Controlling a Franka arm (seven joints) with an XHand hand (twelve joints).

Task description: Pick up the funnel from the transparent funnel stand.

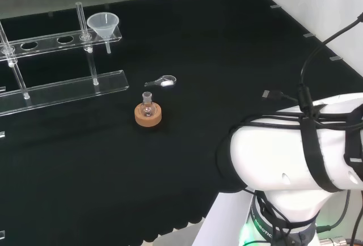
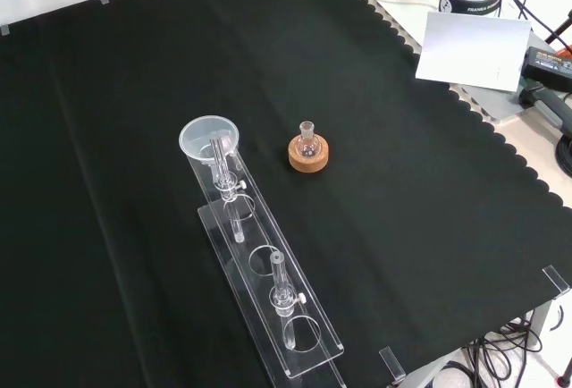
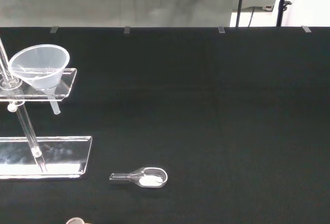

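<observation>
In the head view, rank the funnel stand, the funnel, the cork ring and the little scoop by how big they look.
Largest to smallest, as they look:
1. funnel stand
2. funnel
3. cork ring, close to the funnel, so that order is unsure
4. scoop

small flask (image 1: 148,105) on cork ring (image 1: 148,115), clear scoop (image 1: 163,81) nearby

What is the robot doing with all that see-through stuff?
Nothing is being touched yet. The funnel sits in the end hole of the clear funnel stand, waiting to be picked up. Nearby on the black cloth, a small flask rests on a cork ring, and a little clear scoop lies beside it. The robot's white arm is back at the bench's edge.
</observation>
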